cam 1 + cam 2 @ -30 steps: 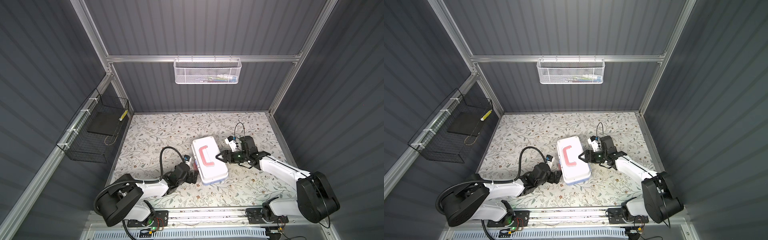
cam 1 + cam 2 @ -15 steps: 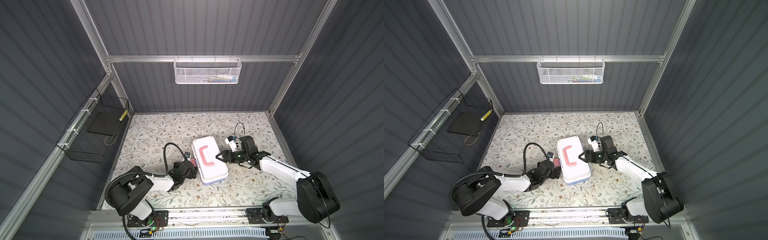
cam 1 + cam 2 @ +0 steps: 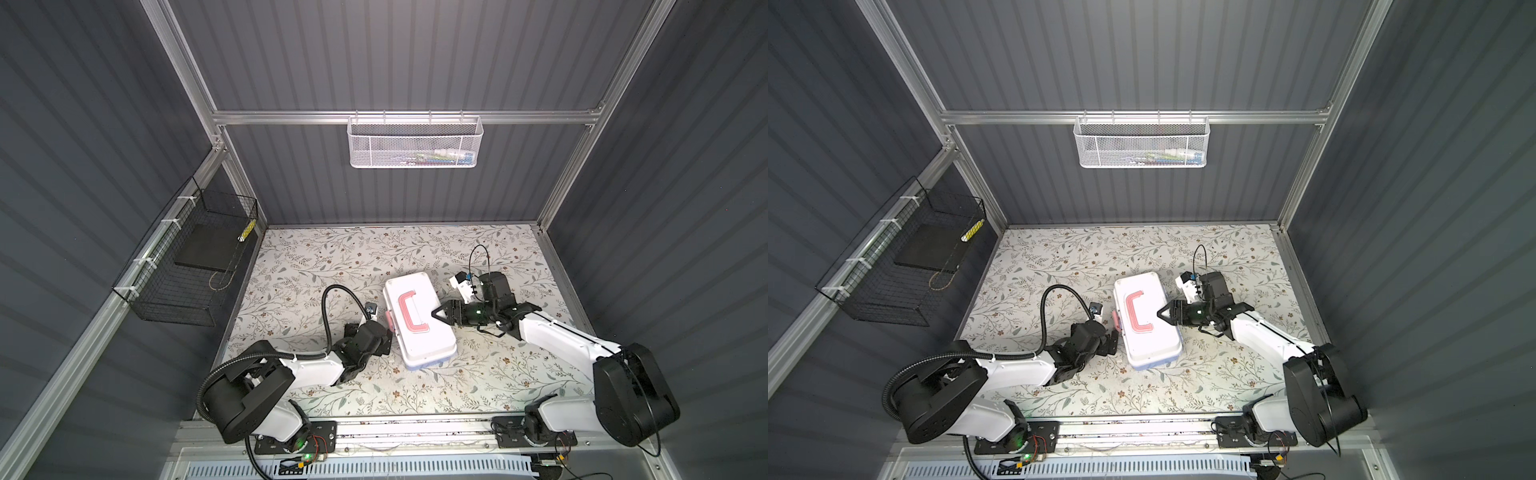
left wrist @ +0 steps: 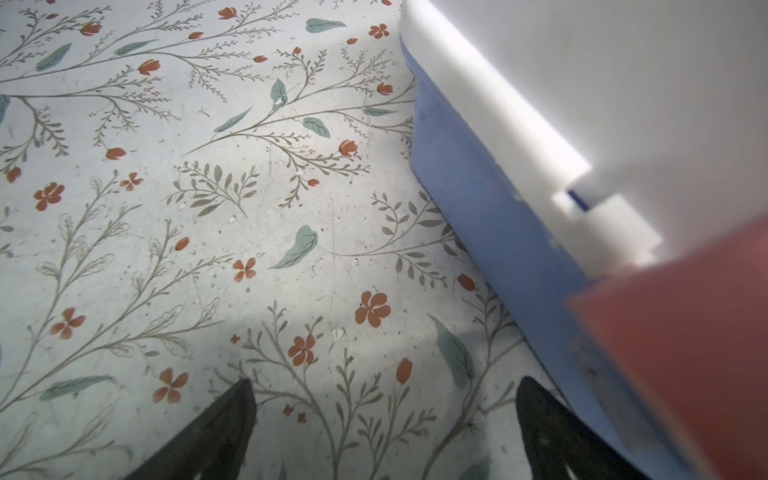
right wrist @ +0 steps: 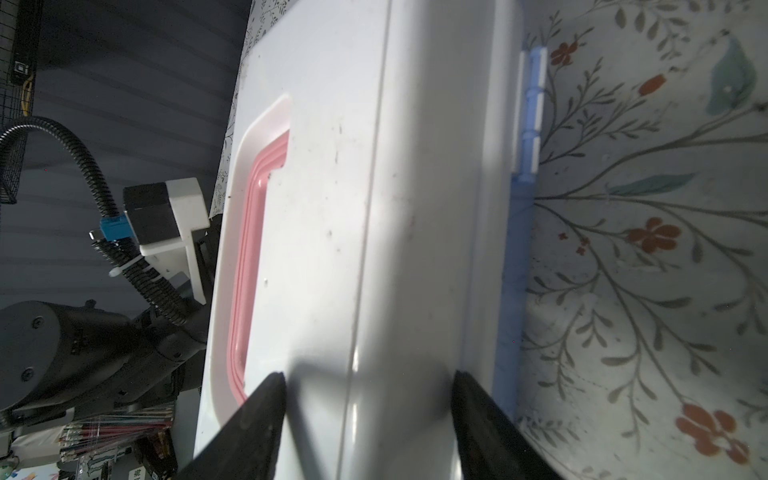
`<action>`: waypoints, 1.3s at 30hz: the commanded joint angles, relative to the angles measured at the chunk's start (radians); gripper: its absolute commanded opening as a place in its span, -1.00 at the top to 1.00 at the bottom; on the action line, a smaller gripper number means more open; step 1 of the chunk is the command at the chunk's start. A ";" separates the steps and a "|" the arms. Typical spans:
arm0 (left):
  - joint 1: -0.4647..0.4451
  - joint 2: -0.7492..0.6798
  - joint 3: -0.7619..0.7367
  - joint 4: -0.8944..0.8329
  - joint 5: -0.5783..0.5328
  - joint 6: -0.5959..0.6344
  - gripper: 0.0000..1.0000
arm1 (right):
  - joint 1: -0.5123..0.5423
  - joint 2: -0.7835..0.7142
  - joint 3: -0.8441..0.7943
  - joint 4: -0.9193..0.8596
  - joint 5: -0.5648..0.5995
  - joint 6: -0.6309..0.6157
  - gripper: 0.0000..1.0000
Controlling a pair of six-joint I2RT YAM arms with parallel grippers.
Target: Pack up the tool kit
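The tool kit (image 3: 419, 320) (image 3: 1148, 322) lies closed on the floral table in both top views, white lid over a light-blue base (image 4: 490, 216), pink handle (image 5: 249, 266) flat on top. My left gripper (image 3: 384, 334) (image 4: 386, 382) is open and empty, low beside the kit's pink latch (image 4: 685, 353). My right gripper (image 3: 437, 313) (image 5: 368, 376) reaches in from the hinge side. Its fingers stand apart, with the lid's rear edge between them, one tip on the lid top and one by the rear wall. No loose tools are in view.
A white mesh basket (image 3: 415, 143) hangs on the back wall with small items inside. A black wire basket (image 3: 195, 266) is fixed to the left wall. The left arm's black cable hose (image 3: 336, 299) loops above the table.
The left arm's shoulder and forearm have swung in toward the kit, and its gripper has edged along the latch side. The right arm and the kit have not moved.
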State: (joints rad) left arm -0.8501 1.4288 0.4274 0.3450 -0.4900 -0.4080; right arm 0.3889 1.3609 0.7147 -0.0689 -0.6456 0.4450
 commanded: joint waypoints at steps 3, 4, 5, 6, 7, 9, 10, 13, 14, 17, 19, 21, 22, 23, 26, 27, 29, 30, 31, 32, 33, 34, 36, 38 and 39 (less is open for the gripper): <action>0.000 -0.097 -0.047 0.095 0.013 -0.104 -0.68 | 0.012 -0.013 -0.005 -0.023 -0.031 -0.009 -0.29; 0.000 -0.109 -0.049 0.101 0.025 -0.119 -0.55 | 0.011 -0.013 -0.006 -0.021 -0.033 -0.009 -0.29; 0.000 -0.117 -0.054 0.116 0.043 -0.128 -0.49 | 0.012 -0.013 -0.006 -0.019 -0.036 -0.009 -0.29; 0.000 -0.120 -0.060 0.143 0.072 -0.132 -0.43 | 0.012 -0.013 -0.007 -0.016 -0.037 -0.008 -0.29; 0.001 -0.118 -0.060 0.162 0.096 -0.140 -0.39 | 0.012 -0.013 -0.007 -0.013 -0.040 -0.008 -0.29; 0.013 -0.105 -0.056 0.198 0.156 -0.174 -0.36 | 0.012 -0.013 -0.008 -0.012 -0.041 -0.008 -0.29; 0.025 -0.093 -0.056 0.221 0.198 -0.199 -0.32 | 0.012 -0.013 -0.007 -0.011 -0.043 -0.008 -0.29; 0.037 -0.081 -0.066 0.282 0.275 -0.281 -0.19 | 0.012 -0.020 -0.007 -0.010 -0.045 -0.007 -0.29; 0.038 -0.084 -0.073 0.298 0.292 -0.310 -0.17 | 0.013 -0.023 -0.009 -0.008 -0.044 -0.005 -0.29; 0.045 -0.097 -0.105 0.347 0.339 -0.413 -0.15 | 0.012 -0.034 -0.018 0.001 -0.043 0.001 -0.29; 0.047 -0.097 -0.117 0.383 0.378 -0.465 -0.14 | 0.012 -0.037 -0.024 0.008 -0.044 0.004 -0.29; 0.047 -0.092 -0.128 0.411 0.396 -0.515 -0.14 | 0.012 -0.036 -0.027 0.013 -0.045 0.004 -0.29; 0.047 -0.087 -0.139 0.437 0.400 -0.527 -0.14 | 0.012 -0.035 -0.029 0.018 -0.046 0.005 -0.29; 0.047 -0.079 -0.152 0.472 0.393 -0.546 -0.14 | 0.013 -0.033 -0.028 0.018 -0.046 0.004 -0.29; 0.051 -0.046 -0.193 0.611 0.387 -0.586 0.01 | 0.013 -0.029 -0.029 0.025 -0.047 0.009 -0.29; 0.052 -0.028 -0.200 0.658 0.393 -0.593 0.08 | 0.013 -0.027 -0.026 0.023 -0.048 0.009 -0.29; 0.052 0.004 -0.194 0.716 0.420 -0.605 0.18 | 0.012 -0.026 -0.026 0.025 -0.051 0.008 -0.29; 0.053 0.023 -0.189 0.742 0.437 -0.609 0.29 | 0.012 -0.024 -0.023 0.022 -0.054 0.005 -0.29; 0.052 0.041 -0.186 0.770 0.451 -0.610 0.39 | 0.012 -0.023 -0.020 0.019 -0.052 0.003 -0.29; 0.053 0.060 -0.187 0.814 0.457 -0.613 0.47 | 0.012 -0.023 -0.019 0.017 -0.052 0.001 -0.29; 0.053 0.084 -0.192 0.859 0.455 -0.628 0.51 | 0.012 -0.023 -0.021 0.019 -0.054 0.002 -0.29; 0.052 0.106 -0.194 0.908 0.457 -0.637 0.52 | 0.012 -0.023 -0.021 0.022 -0.055 0.004 -0.29; 0.053 0.161 -0.194 1.011 0.486 -0.650 0.54 | 0.012 -0.024 -0.021 0.022 -0.056 0.006 -0.29; 0.054 0.205 -0.189 1.069 0.502 -0.667 0.57 | 0.013 -0.025 -0.021 0.023 -0.057 0.006 -0.29; 0.054 0.227 -0.187 1.105 0.511 -0.675 0.60 | 0.012 -0.025 -0.021 0.021 -0.056 0.006 -0.29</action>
State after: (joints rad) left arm -0.7834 1.6207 0.2165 1.1843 -0.0837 -1.0454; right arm 0.3866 1.3388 0.6975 -0.0570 -0.6449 0.4465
